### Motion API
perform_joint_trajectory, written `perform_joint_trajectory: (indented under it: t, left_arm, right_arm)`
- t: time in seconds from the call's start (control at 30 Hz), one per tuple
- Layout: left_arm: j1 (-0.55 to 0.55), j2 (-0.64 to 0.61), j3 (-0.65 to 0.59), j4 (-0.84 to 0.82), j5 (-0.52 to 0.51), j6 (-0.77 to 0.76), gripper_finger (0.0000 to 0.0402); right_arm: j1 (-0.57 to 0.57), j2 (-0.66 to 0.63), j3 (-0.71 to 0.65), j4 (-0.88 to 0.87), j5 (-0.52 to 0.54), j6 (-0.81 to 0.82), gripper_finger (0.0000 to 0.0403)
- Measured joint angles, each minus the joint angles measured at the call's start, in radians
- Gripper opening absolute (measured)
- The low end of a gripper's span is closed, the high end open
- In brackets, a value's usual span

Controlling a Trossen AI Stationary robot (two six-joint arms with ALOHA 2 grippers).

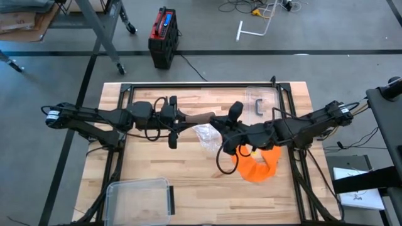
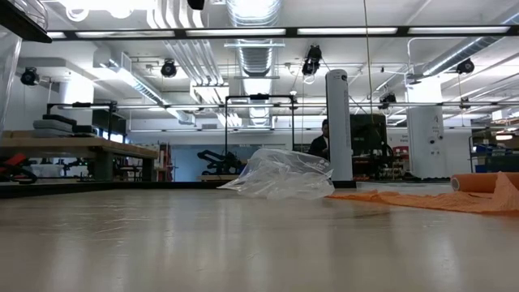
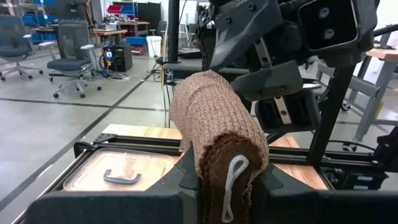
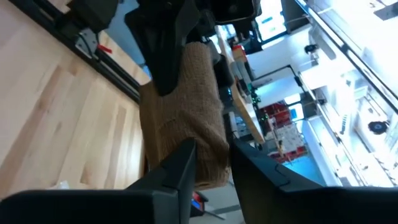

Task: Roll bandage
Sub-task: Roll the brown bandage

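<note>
Here the rolling itself looks to be in hand: the bandage (image 1: 196, 117), a brown knitted strip already wound into a thick roll, hangs in the air above the middle of the desk (image 1: 188, 182), stretched between the two arms. The left end effector (image 3: 227, 177) is clenched on one end of the roll, its fingers pressed against both sides, with a small white loop showing on the end that faces the wrist camera. The right end effector (image 4: 211, 165) meets the other end; its fingers stand a little apart with the fabric sitting between them, and from this angle I cannot tell whether they grip it or only brush it. Judging from that, the next move calls for the right end effector to take a fresh hold farther round the roll while the left keeps the roll steady, so the wound layers do not slacken. Below the arms lie a crumpled clear plastic bag (image 1: 206, 137) and an orange cloth (image 1: 259, 164), both resting on the desk and apart from the bandage.
</note>
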Motion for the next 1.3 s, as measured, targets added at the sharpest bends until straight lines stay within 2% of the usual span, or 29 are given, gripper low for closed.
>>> perform_joint_trajectory:
  t: [0.23,0.57,0.73,1.03,1.17,1.3]
  left_arm:
    - [0.000,0.000,-0.001,0.000,0.002,0.002,0.0046]
    - [0.000,0.002,-0.002,0.005,0.012,-0.004,0.0046]
    - [0.001,0.003,-0.004,0.008,0.007,-0.075,0.0046]
    - [-0.001,-0.001,0.001,0.050,-0.025,-0.123,0.0046]
    - [-0.001,-0.001,0.000,0.047,-0.026,-0.113,0.0046]
    - [-0.001,0.000,0.000,0.035,-0.026,-0.104,0.0047]
  right_arm:
    - [0.000,0.000,-0.004,-0.011,-0.025,0.020,0.0060]
    - [-0.005,0.000,-0.004,-0.062,-0.025,0.051,0.0037]
    - [-0.006,-0.001,-0.003,-0.102,-0.020,0.111,0.0004]
    - [0.008,-0.002,0.007,-0.255,-0.019,0.240,0.0000]
    - [0.012,-0.002,0.008,-0.238,-0.015,0.237,0.0001]
    - [0.016,-0.004,0.008,-0.150,-0.016,0.180,0.0011]
